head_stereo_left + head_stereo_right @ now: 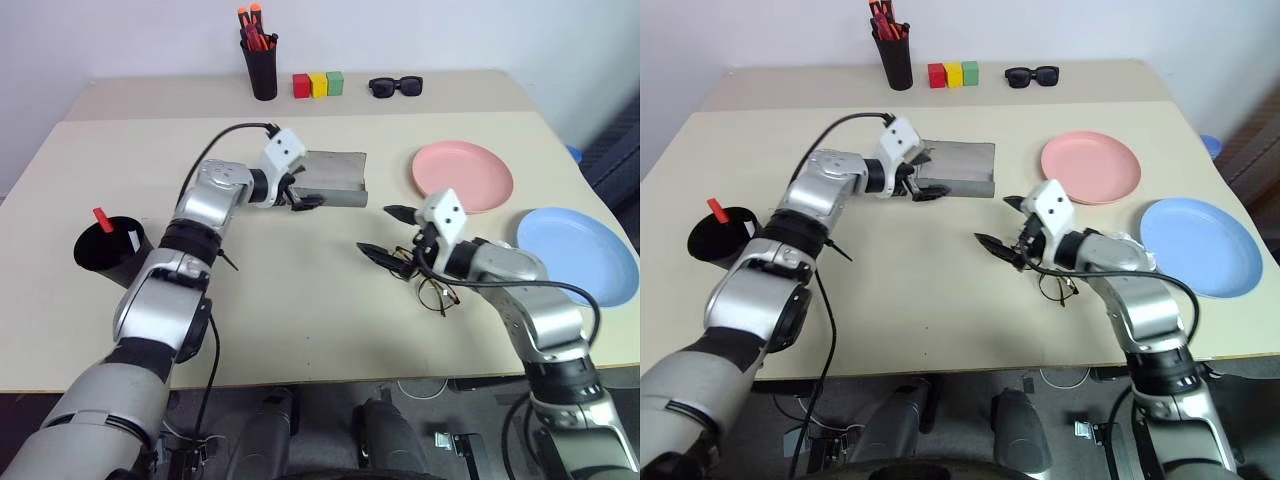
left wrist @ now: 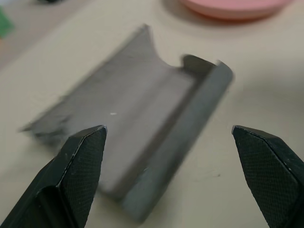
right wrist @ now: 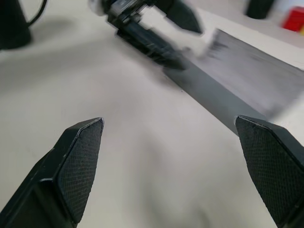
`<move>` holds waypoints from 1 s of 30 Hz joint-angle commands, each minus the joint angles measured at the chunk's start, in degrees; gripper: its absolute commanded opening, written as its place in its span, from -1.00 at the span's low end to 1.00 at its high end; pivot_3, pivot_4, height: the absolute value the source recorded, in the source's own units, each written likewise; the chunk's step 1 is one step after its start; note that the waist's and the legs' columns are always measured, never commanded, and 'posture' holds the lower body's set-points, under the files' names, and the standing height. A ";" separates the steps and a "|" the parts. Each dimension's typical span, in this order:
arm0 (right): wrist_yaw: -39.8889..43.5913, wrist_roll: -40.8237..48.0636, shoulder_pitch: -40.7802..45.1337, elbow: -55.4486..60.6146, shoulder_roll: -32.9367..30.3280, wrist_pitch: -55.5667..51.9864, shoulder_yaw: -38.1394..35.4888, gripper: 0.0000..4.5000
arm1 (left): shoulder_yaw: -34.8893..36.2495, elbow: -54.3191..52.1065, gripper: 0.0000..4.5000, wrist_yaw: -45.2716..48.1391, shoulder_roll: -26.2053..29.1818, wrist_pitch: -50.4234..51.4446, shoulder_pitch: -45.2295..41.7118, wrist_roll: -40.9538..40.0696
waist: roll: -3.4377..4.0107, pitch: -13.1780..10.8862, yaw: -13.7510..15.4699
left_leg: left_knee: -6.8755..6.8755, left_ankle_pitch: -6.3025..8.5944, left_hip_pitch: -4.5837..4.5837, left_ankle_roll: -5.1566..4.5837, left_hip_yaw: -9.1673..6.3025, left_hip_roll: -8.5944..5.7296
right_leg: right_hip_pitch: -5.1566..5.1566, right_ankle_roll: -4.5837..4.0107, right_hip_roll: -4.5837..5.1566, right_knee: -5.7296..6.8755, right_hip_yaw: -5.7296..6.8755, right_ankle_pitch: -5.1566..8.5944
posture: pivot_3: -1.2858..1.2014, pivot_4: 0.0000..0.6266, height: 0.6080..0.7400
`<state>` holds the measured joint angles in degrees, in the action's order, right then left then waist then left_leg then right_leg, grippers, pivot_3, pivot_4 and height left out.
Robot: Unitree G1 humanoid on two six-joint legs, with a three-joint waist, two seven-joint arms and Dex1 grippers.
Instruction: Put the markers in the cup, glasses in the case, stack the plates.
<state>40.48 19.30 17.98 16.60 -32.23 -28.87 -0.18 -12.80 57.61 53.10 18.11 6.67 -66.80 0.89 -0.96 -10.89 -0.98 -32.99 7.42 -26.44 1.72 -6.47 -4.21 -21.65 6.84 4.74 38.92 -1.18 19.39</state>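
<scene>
On the beige table [image 1: 300, 300], the grey felt spectacle case [image 1: 335, 178] lies open just above the middle of the frame, and the left gripper [image 1: 300, 192] hangs at its left end with its two black fingers spread wide apart and nothing between them. The right gripper [image 1: 385, 230] sits right of centre, its fingers likewise parted and empty, pointing toward the case. The wire-rimmed glasses [image 1: 436, 292] lie on the tabletop directly beneath the right wrist, partly hidden by it, with one round lens showing at the lower edge. At the left edge of the frame stands the squat black cup [image 1: 108, 250], with the red marker [image 1: 102, 219] and the white marker [image 1: 133, 240] standing in it. The salmon pink plate [image 1: 463, 175] lies at upper right and the light blue plate [image 1: 577, 252] just below it toward the right edge, side by side, not stacked. Along the far side stand a tall black pen cup [image 1: 262, 65] with orange-red pens, three coloured blocks [image 1: 318, 84] and black sunglasses [image 1: 396, 86].
</scene>
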 commanded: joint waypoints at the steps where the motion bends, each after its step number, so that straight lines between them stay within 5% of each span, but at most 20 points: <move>1: -2.56 0.14 -3.85 6.17 -2.60 -0.89 -6.22 1.00 | -1.80 8.07 0.93 2.15 -0.46 -5.91 -3.33 4.03 | -0.01 -0.01 0.05 | -0.03 0.00 -0.02 -0.01 0.01 -0.01 | 0.00 0.00 0.01 0.02 0.00 0.00 | 0.03 -0.52 0.90; 4: -3.76 0.52 -6.69 8.17 -3.81 -1.37 -8.91 1.00 | -2.08 11.63 0.93 1.97 -0.92 -8.55 -4.13 6.08 | -0.02 -0.02 0.06 | -0.12 0.01 0.02 -0.02 0.00 0.00 | 0.05 0.01 0.00 0.09 0.01 0.00 | 0.03 -0.52 0.90; 7: -4.10 0.86 -8.77 9.77 -4.32 -1.75 -10.25 1.00 | -0.94 13.60 0.58 1.31 -1.45 -9.29 -4.75 6.41 | -0.02 -0.02 0.13 | -0.15 0.01 0.09 -0.02 -0.02 0.00 | 0.13 0.01 0.00 0.12 0.01 0.00 | 0.03 -0.52 0.90; 14: -4.41 0.77 -10.72 10.55 -4.38 -1.86 -10.23 1.00 | 1.27 14.21 -0.99 2.13 -2.44 -10.98 -4.48 6.37 | -0.02 -0.02 0.33 | -0.25 0.01 0.06 -0.05 -0.08 -0.04 | 0.21 0.04 0.02 0.12 0.08 0.01 | 0.03 -0.52 0.90; 30: -3.78 -0.07 -7.73 6.25 -3.52 -0.14 -6.58 1.00 | 7.52 3.98 -0.99 12.91 -1.00 -10.39 -0.06 -0.36 | -0.02 -0.02 0.04 | -0.26 0.00 0.06 -0.05 -0.09 -0.02 | 0.18 0.03 0.00 0.18 0.07 0.01 | 0.03 -0.52 0.90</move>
<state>36.56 19.25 9.21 22.12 -35.87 -30.33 -6.84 -7.06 64.21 65.36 16.37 -4.24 -66.61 2.46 -0.98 -10.91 -0.94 -33.26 7.42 -26.37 1.67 -6.55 -4.23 -21.46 6.88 4.74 39.10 -1.10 19.40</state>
